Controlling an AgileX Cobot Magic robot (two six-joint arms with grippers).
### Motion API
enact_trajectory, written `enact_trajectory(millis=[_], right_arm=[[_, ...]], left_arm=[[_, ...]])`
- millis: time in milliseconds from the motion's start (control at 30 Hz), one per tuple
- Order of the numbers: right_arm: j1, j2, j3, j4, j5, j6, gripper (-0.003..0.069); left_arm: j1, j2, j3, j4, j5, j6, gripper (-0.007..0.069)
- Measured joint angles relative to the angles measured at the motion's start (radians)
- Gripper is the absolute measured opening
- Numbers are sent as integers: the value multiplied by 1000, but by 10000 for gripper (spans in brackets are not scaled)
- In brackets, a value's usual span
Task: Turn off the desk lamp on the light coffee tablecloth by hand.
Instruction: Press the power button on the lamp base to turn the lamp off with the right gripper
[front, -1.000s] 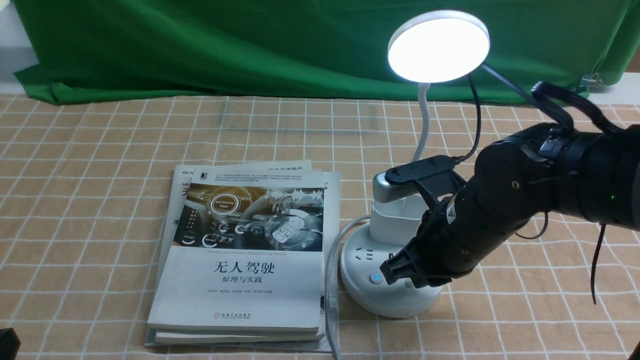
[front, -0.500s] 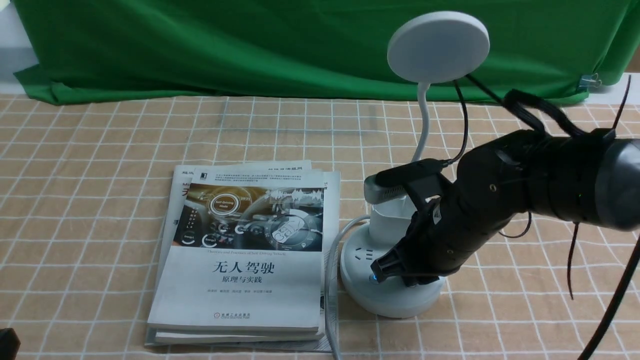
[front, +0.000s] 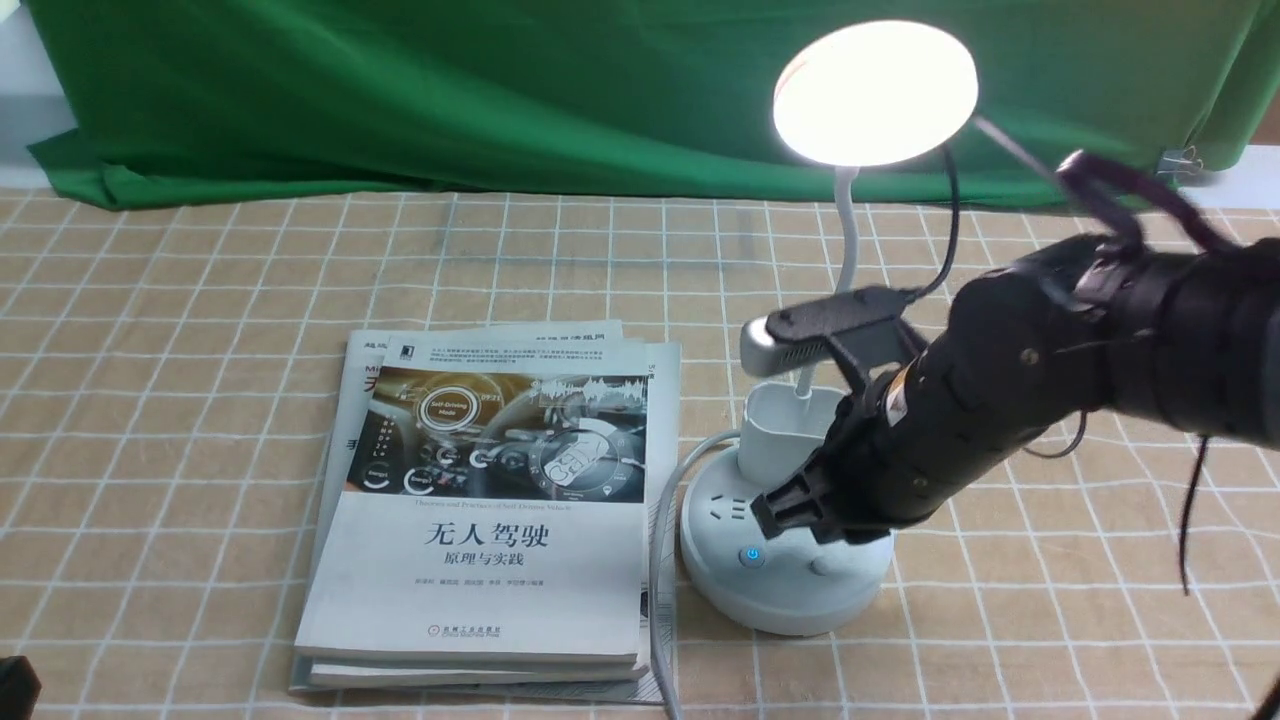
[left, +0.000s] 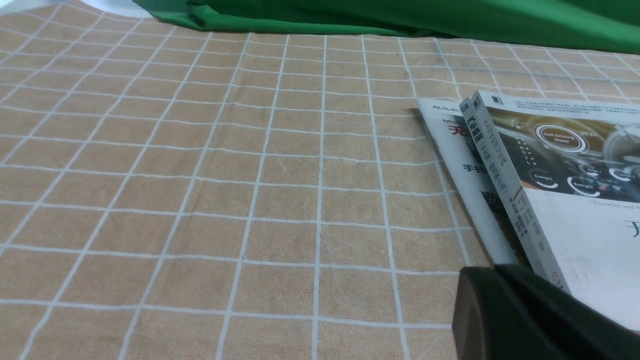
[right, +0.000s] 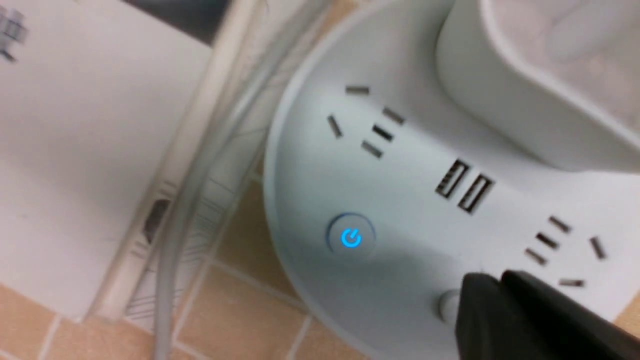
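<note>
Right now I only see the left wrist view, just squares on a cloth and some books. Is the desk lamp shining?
Observer: Yes. In the front view the desk lamp has its round head glowing bright.
Operator: Where is the other arm?
Observer: The right gripper hangs over the lamp's round base, to the right of your books.
Operator: Is it on a button?
Observer: In the right wrist view its tip is right by the small plain button, though I cannot tell if it touches. The power button beside it is uncovered and glows blue.
</note>
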Motion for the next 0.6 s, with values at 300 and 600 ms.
enact_trajectory(millis=[300,600], right_arm=[[0,52,0,1,-1,0,39],[0,88,-6,2,-7,0,39]], left_arm=[[0,0,0,0,0,0,5],[0,0,0,0,0,0,5]])
